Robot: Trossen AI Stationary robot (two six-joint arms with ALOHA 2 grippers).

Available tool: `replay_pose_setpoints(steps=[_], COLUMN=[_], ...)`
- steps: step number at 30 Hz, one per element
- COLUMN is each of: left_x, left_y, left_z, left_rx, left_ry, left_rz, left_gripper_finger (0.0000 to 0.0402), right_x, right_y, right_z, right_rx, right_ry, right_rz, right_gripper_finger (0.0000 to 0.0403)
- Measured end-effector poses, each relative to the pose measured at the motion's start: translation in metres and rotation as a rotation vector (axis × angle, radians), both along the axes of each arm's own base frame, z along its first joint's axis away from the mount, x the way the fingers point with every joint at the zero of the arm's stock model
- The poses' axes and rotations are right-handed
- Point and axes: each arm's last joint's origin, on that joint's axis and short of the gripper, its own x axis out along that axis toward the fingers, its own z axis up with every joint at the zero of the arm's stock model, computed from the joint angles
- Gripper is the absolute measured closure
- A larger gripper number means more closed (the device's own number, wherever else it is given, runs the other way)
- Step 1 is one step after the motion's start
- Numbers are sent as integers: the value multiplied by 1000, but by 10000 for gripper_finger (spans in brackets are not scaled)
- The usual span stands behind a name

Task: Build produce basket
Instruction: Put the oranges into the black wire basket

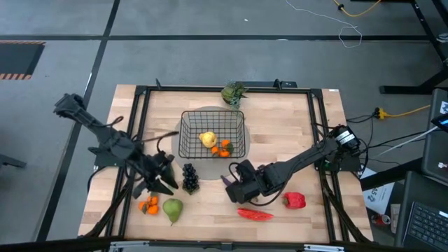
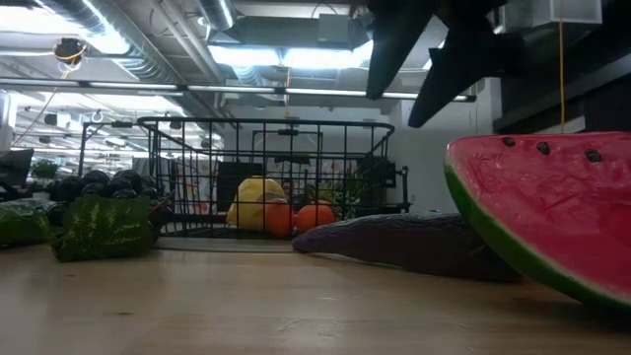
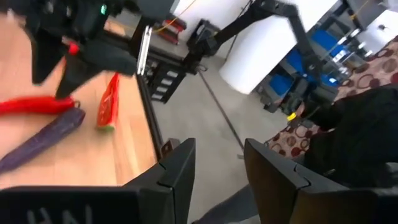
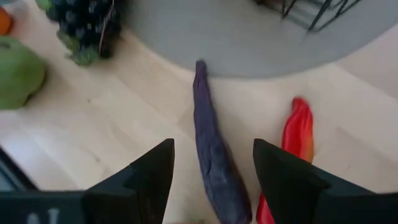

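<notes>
Black wire basket [image 1: 213, 135] on grey mat [image 4: 249, 37], mid-table; yellow pear [image 1: 208, 138] and orange cluster [image 1: 222, 148] inside. Right gripper [image 4: 211, 165] above purple eggplant [image 4: 214, 155], fingers apart, nothing held. Red chili [image 4: 298, 134] just beside. Left gripper [image 3: 217, 171] near grapes [image 1: 190, 177], fingers apart, empty.

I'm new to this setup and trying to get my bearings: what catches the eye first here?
The black wire basket at the table's middle, already holding a yellow pear and orange pieces. Nearer the front edge, the right gripper hangs open directly above a purple eggplant, with a red chili beside it. The left gripper moves empty beside the dark grapes.
</notes>
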Motion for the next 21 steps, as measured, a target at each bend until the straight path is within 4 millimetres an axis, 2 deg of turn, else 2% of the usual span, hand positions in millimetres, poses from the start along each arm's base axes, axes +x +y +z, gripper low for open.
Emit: replay_pose_setpoints(steps=[3, 8, 13, 17, 21], left_x=[-3, -19, -38, -44, -47], left_y=[-6, -17, -16, -14, -27], left_z=[-13, -44, -73, -85, -86], left_rx=[-4, -59, -4, 41, 24], left_ry=[151, 571, 923, 1021, 1070], left_rz=[32, 87, 259, 396, 275], left_gripper_finger=[269, 269, 269, 269, 269], right_x=[0, 0, 1, 3, 4], right_y=[-1, -1, 0, 0, 1], right_z=[0, 0, 1, 2, 2], right_rx=[-14, -14, -12, -20, -15], right_ry=[-7, -8, -17, -47, -58], right_rz=[-6, -7, -8, -16, -17], right_gripper_finger=[183, 183, 183, 183, 183])
